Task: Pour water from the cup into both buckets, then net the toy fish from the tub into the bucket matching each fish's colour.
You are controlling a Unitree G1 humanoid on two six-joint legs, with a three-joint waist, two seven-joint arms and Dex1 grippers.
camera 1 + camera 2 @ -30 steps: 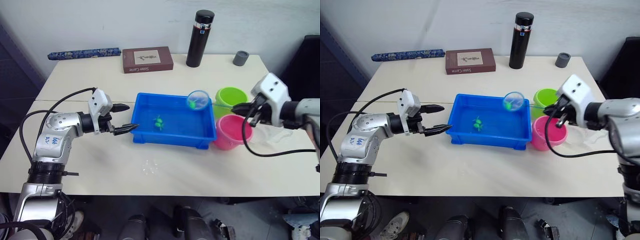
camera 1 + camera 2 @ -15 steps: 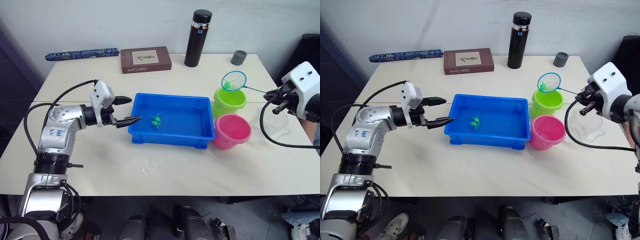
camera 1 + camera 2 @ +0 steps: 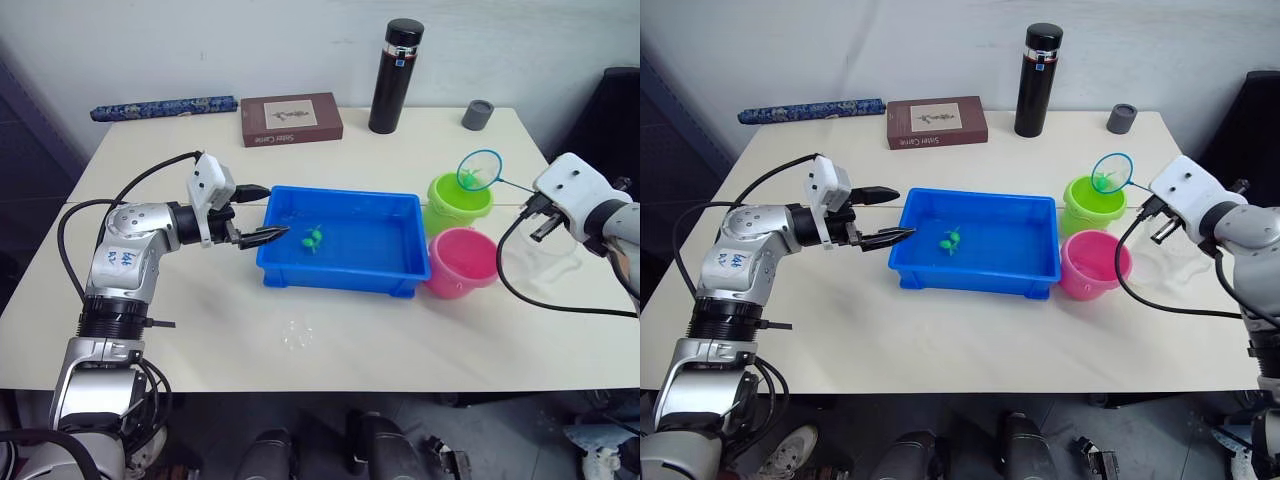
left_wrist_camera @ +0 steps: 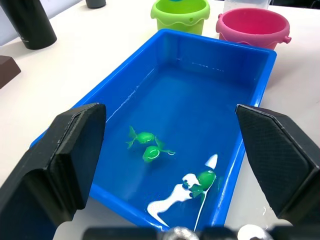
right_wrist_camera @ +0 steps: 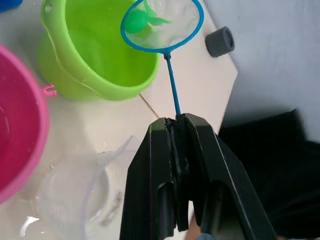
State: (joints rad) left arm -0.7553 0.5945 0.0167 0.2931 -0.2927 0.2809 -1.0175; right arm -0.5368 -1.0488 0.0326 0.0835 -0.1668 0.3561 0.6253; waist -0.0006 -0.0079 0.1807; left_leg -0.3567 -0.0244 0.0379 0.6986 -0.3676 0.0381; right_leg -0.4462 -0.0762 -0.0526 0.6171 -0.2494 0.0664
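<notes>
My right gripper [image 5: 176, 131] pinches the net [image 5: 162, 26] handle, hoop over the green bucket [image 3: 459, 202] with a green fish [image 5: 136, 21] in it. Left gripper [image 3: 262, 212] is spread at the tub's [image 3: 345, 273] left end, mid-table.

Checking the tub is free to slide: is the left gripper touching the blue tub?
Apart. In the left wrist view the left gripper is wide open, both fingers held well above the blue tub, with the tub seen beyond them.
</notes>
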